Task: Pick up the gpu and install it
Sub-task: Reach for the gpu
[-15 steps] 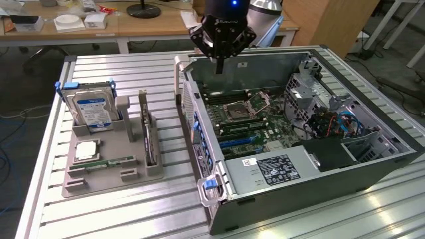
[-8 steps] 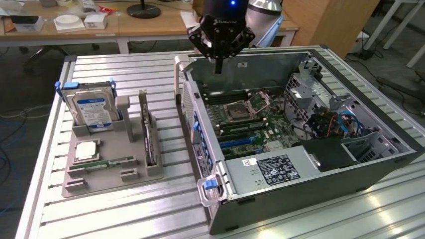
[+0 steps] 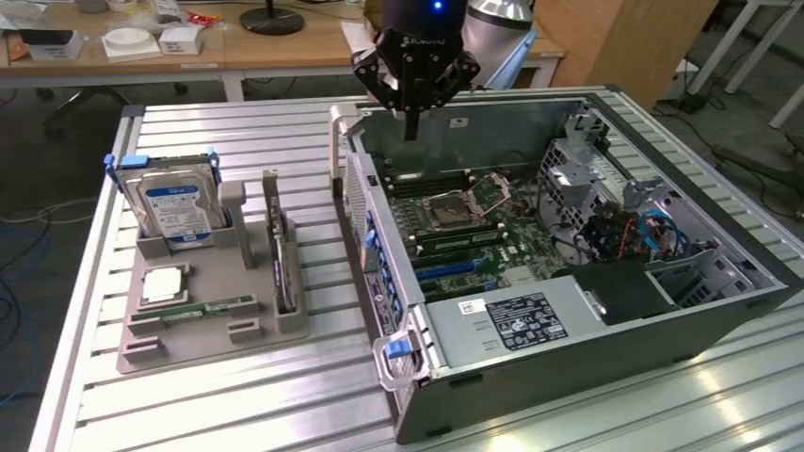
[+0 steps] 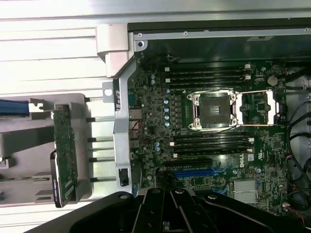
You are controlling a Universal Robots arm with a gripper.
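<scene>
One gpu (image 3: 281,268) (image 4: 64,145), standing on its long edge in a slot of the grey holder tray (image 3: 207,344). Long axis runs twelve to six o'clock in the exterior view, with the flat faces toward three and nine. Green board edge with a black shroud on one side. The pale upright at its twelve o'clock end may be the metal bracket, but the view is too poor to be sure.

The same tray also holds one hard drive (image 3: 176,209), upright at ten o'clock from the card. One processor chip (image 3: 165,282) lies flat at nine o'clock. One RAM stick (image 3: 201,307) lies flat at eight o'clock.

One open computer case (image 3: 566,367) sits at three o'clock from the tray, just beside it, with its motherboard (image 3: 503,235) (image 4: 155,111) exposed. Tray and case both rest on one slatted metal table (image 3: 251,405).

One gripper (image 3: 411,127) (image 4: 167,218) at one o'clock from the card, well apart from it and above the case's far rim. Its fingers are pressed together with nothing between them.
</scene>
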